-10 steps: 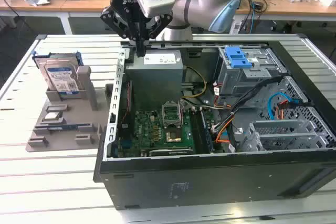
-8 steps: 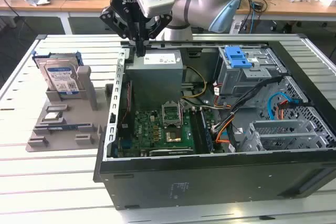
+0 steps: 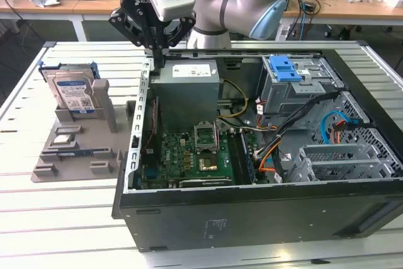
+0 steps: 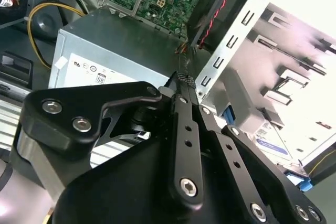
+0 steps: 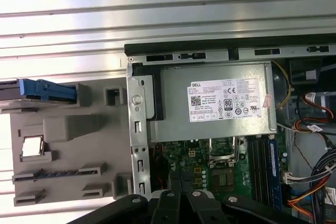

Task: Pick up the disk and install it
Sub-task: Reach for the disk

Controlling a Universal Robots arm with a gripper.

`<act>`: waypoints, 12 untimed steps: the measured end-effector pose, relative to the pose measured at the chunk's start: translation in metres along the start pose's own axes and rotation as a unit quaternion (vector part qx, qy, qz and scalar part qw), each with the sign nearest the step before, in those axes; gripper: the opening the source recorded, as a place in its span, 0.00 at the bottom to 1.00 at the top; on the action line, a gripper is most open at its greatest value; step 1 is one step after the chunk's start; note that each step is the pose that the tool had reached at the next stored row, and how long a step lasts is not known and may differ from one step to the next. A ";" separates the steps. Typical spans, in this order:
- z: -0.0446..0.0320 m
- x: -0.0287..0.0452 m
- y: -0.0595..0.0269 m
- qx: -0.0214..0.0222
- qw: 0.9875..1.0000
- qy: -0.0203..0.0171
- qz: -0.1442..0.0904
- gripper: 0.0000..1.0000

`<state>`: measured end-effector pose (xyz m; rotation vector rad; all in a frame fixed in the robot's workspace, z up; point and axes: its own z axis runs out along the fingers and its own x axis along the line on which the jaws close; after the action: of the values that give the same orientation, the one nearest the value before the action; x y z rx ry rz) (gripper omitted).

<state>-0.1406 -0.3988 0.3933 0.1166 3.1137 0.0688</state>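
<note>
On the slatted table (image 3: 63, 218), the open computer case (image 3: 252, 212) sits beside a grey stand (image 3: 82, 149); above the case's wall hangs the gripper (image 3: 156, 61), jaws clenched on nothing, well apart from the disk (image 3: 72, 92) upright in that stand

Lighting is bright and diffuse, from above. The slatted surface (image 5: 157, 19) carries strong glare bands in the first wrist view. In the second wrist view the grey fixture (image 4: 299, 40) is overexposed, near white. In the exterior view the computer case (image 3: 252, 218) interior lies in soft shadow.
</note>
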 end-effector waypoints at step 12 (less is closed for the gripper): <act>-0.0007 0.0252 -0.0019 0.000 1.000 0.000 0.000 0.10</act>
<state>-0.1659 -0.3988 0.3933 0.1166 3.1137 0.0688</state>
